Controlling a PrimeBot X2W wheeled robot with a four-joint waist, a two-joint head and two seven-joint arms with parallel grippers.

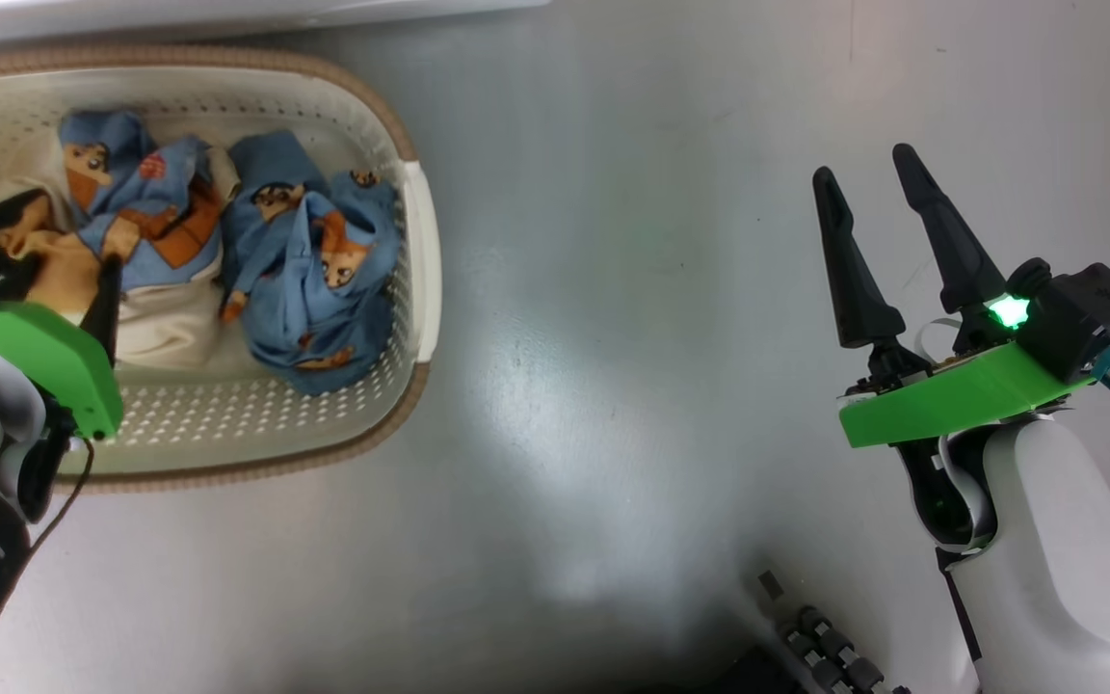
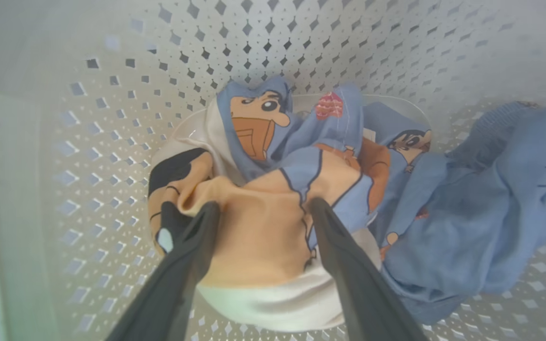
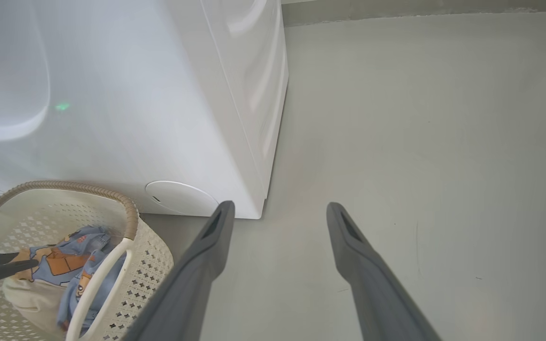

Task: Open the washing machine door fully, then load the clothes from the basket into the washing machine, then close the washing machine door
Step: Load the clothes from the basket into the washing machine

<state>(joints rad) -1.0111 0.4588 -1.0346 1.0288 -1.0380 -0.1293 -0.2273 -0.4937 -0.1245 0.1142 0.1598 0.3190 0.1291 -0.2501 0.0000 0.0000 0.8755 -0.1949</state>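
**Basket [image 1: 425,280] left, washer [image 3: 159,118] behind**

On the floor [image 1: 661,337] at my left I have the basket, the washer just behind it. The clothes [image 1: 309,280] lie in it, my left claw [image 2: 263,206] over them. My right claw [image 1: 863,169] is well apart, rightward.

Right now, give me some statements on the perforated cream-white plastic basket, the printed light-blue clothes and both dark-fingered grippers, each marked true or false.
1. The left gripper has its fingers spread over a cream-and-orange garment inside the cream-white perforated plastic basket. True.
2. The right gripper is clamped on a blue garment. False: it is open and holds nothing, above the grey floor.
3. The basket holds nothing. False: light-blue printed clothes lie in it.
4. The basket stands close to the big white washing machine. True.
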